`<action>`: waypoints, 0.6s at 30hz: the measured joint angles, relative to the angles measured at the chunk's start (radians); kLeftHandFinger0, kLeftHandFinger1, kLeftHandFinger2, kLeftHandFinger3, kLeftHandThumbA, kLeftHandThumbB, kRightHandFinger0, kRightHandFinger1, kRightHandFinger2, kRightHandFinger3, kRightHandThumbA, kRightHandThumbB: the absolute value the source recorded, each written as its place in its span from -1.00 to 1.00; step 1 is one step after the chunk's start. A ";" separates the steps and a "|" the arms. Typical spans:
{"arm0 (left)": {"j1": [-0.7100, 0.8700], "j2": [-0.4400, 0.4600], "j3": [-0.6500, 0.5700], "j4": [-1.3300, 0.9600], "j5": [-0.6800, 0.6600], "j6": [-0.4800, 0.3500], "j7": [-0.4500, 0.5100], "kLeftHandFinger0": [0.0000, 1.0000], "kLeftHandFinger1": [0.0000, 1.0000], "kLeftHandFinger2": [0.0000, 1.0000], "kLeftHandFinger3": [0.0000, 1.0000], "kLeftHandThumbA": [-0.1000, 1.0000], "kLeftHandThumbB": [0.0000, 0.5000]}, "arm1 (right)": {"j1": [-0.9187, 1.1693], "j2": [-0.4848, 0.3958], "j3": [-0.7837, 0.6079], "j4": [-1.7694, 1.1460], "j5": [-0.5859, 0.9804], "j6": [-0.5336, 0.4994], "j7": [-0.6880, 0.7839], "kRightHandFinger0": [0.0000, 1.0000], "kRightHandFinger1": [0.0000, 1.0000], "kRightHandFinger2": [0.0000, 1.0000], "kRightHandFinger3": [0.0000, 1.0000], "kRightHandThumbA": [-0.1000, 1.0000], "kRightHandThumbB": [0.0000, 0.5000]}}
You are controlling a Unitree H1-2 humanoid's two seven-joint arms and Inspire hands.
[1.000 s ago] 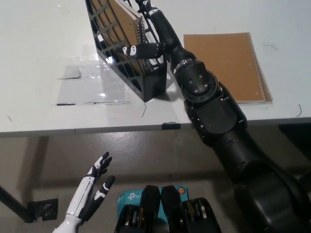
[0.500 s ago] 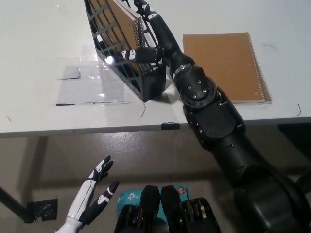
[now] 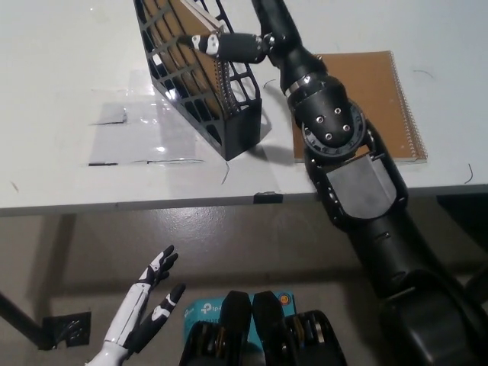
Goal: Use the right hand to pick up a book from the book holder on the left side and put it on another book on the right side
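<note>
Since the earlier frames, the black right arm has stretched further up the picture, and the black right hand [image 3: 242, 44] now sits higher against the black slotted plastic book holder [image 3: 200, 84], with its wrist crossing the left edge of the flat notebook. One finger lies across the holder's upper right edge, on the wire spiral of the brown spiral-bound book [image 3: 197, 29] standing inside; the rest of the hand runs out of the top of the picture, so whether the fingers are clamped on the book cannot be told. That book has not left the holder and leans in it at the same tilt as before.

Two brown books are in view: the one in the holder, and a second brown spiral-bound notebook [image 3: 385, 99] lying flat on the white table [image 3: 69, 152] to the right, its spiral along its right edge. One holder stands on the table, tilted, near the front edge.

The white left hand [image 3: 145, 309] rests below the table edge at the lower left, holding nothing, its fingers spread apart, in much the same place as half a second ago.
</note>
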State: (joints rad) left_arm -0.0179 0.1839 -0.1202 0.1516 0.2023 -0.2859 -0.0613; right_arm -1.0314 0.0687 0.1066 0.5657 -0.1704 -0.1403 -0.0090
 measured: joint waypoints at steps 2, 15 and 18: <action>0.000 0.000 0.000 0.000 0.006 0.000 0.000 1.00 1.00 1.00 1.00 0.80 0.06 | 0.000 -0.001 -0.006 -0.002 0.001 0.002 0.000 1.00 1.00 1.00 1.00 1.00 0.53; 0.000 0.001 0.001 0.000 0.023 0.001 -0.001 1.00 1.00 1.00 1.00 0.80 0.08 | -0.003 0.014 -0.036 0.118 0.037 0.007 0.000 1.00 1.00 1.00 1.00 1.00 0.41; 0.000 0.001 0.002 -0.001 0.024 0.001 -0.001 1.00 1.00 1.00 1.00 0.80 0.09 | -0.005 0.022 -0.057 0.166 0.067 0.008 0.009 1.00 1.00 1.00 1.00 1.00 0.21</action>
State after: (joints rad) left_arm -0.0182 0.1849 -0.1184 0.1510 0.2259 -0.2847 -0.0626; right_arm -1.0369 0.0903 0.0498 0.7313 -0.1032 -0.1321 0.0003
